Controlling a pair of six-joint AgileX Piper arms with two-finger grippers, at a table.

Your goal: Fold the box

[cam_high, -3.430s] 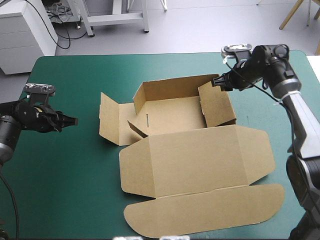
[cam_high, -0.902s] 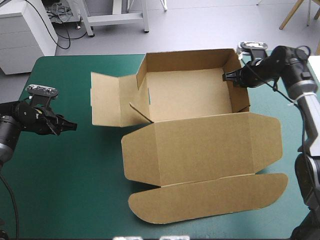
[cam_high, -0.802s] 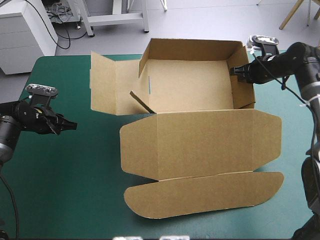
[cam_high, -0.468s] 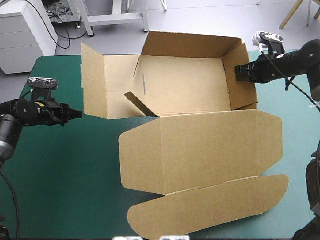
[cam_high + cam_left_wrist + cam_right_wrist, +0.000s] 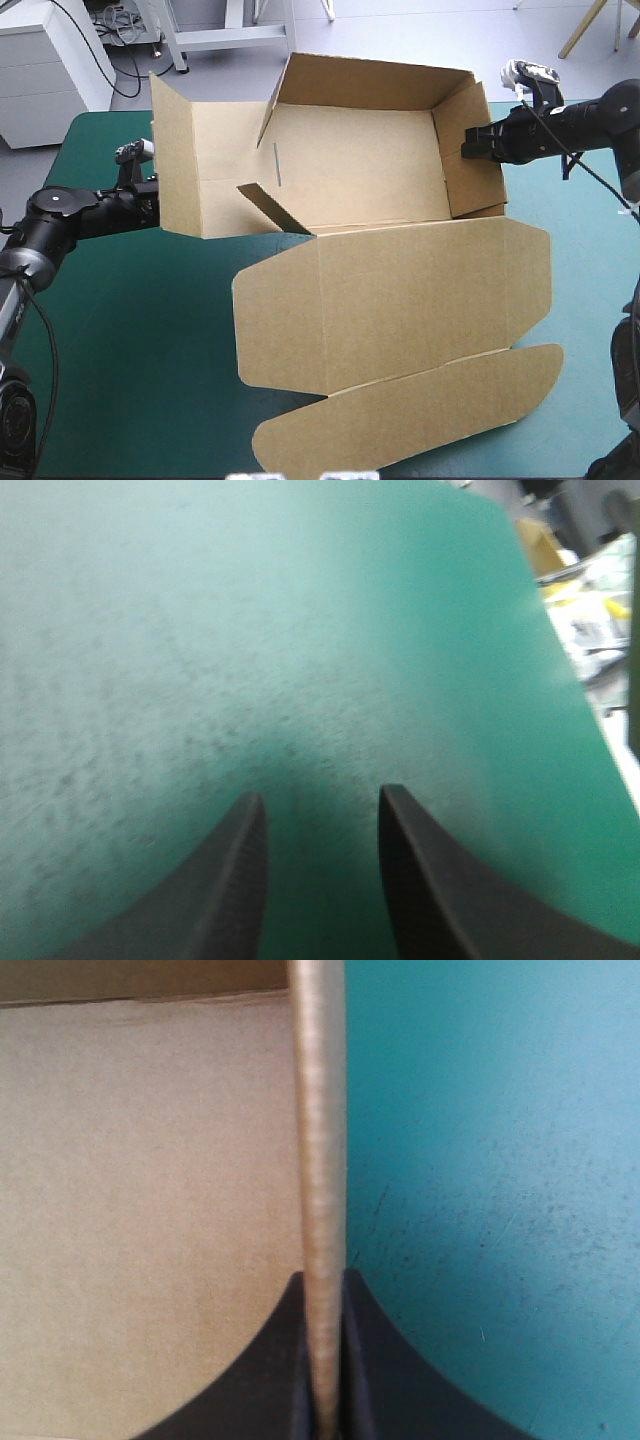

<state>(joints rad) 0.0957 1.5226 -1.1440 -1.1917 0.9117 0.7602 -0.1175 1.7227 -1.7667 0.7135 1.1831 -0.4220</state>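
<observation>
The brown box (image 5: 350,160) is an open tray raised off the teal-green cover, its walls up and its inside facing the camera. The lid (image 5: 400,300) lies flat toward the table's front. My right gripper (image 5: 470,145) is shut on the tray's right wall; in the right wrist view the wall's edge (image 5: 318,1110) runs straight out from between the gripper (image 5: 322,1290). My left gripper (image 5: 150,205) sits right behind the outspread left flap (image 5: 190,170), its tips hidden by the board. Its wrist view shows the gripper (image 5: 322,810) open over bare cover.
The lid's rounded tuck flap (image 5: 400,415) reaches close to the table's front edge. The tray's back wall (image 5: 370,80) stands over the table's far edge. The cover (image 5: 120,340) shows in front of the left arm.
The right gripper has lifted the right wall, raising and tilting the tray from flat on the table. The left arm has moved right, up to the left flap.
</observation>
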